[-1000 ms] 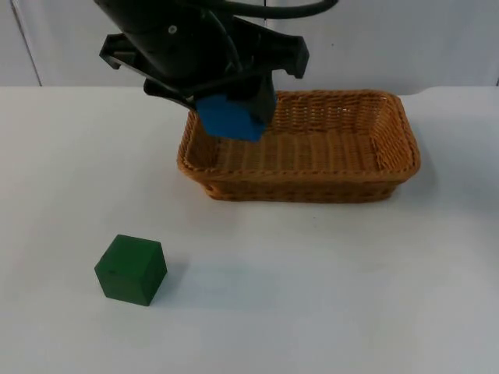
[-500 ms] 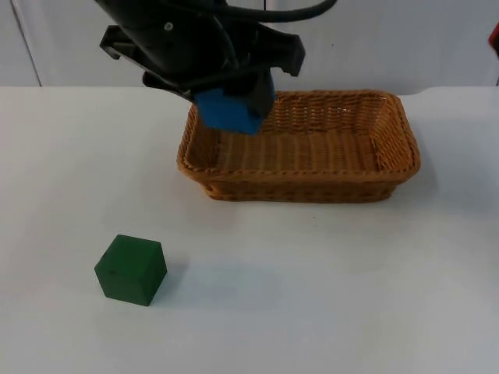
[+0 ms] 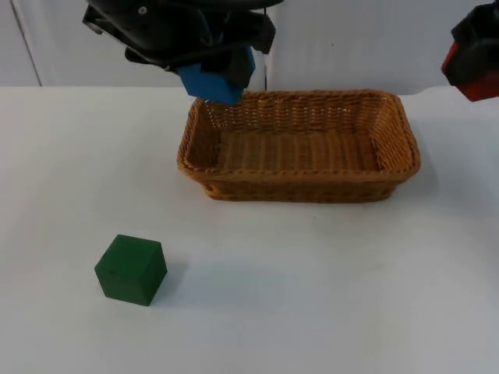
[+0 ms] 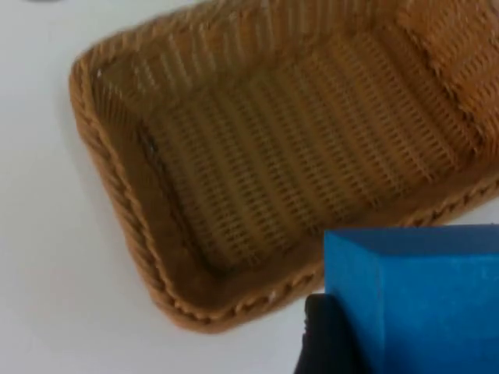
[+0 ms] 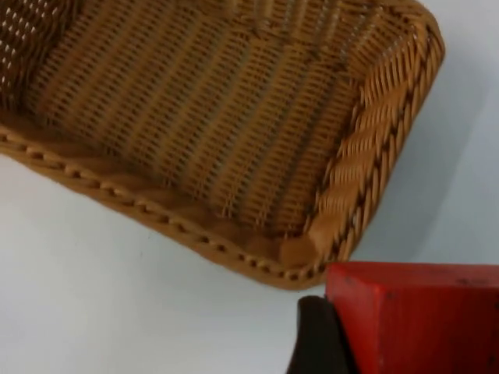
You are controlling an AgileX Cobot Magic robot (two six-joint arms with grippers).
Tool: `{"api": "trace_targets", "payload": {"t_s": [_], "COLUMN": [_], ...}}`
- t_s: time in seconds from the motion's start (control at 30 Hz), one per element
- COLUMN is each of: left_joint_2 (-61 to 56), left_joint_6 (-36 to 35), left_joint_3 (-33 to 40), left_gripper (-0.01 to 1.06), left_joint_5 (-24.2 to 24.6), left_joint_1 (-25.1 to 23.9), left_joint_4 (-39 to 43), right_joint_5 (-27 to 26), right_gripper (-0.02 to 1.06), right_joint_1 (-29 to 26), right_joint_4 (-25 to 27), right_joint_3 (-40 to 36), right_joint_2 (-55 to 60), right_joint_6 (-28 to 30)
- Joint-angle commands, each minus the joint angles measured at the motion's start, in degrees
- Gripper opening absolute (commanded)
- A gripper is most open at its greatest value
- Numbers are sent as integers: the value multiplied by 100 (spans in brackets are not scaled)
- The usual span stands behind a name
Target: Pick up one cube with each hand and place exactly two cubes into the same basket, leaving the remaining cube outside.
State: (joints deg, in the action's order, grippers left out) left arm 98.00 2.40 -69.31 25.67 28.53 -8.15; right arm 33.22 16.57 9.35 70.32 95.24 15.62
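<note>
Grippers, left (image 3: 222, 74) pinching blue cube (image 3: 212, 80), right (image 3: 472, 66) red cube (image 3: 469, 74), flank basket (image 3: 300, 183).

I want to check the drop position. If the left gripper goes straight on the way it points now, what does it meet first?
Probably the basket: the left gripper, shut on the blue cube, points at its near rim or just inside, though depth is unclear.

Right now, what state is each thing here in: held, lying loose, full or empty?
blue cube: held in the left gripper, above the basket's far left corner.
red cube: held in the right gripper, off the table.
green cube: lying loose on the table.
basket: empty.
</note>
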Motion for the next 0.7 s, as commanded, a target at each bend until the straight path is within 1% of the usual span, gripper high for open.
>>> {"api": "trace_targets", "payload": {"t_s": [0.0, 0.17, 0.23, 0.27, 0.37, 0.43, 0.47, 0.63, 0.67], "left_joint_2": [110, 674, 974, 974, 1336, 1574, 1574, 2057, 2057], "left_joint_6": [79, 402, 567, 567, 669, 867, 867, 1310, 1310], "left_joint_3": [-42, -395, -659, -659, -989, -1185, -1185, -1506, -1506], "left_gripper": [0, 0, 0, 0, 0, 0, 0, 0, 0], "left_joint_5": [-147, -79, -68, -68, -79, -79, -79, -128, -128], "left_joint_1": [-3, -3, -3, -3, -3, -3, -3, -6, -6], "left_joint_4": [-81, -201, -201, -201, -137, -137, -137, -116, -116], "right_joint_5": [-7, 2, 150, 150, 299, 431, 431, 517, 517], "right_gripper": [0, 0, 0, 0, 0, 0, 0, 0, 0], "right_joint_1": [28, 28, 28, 28, 28, 80, 80, 140, 140], "right_joint_4": [42, 42, 150, 150, 325, 394, 394, 459, 459], "right_joint_3": [154, 648, 996, 996, 1486, 1884, 1884, 2720, 2720], "right_joint_2": [84, 527, 858, 858, 1321, 1671, 1671, 2449, 2449], "right_joint_6": [31, 31, 31, 31, 31, 31, 31, 31, 31]}}
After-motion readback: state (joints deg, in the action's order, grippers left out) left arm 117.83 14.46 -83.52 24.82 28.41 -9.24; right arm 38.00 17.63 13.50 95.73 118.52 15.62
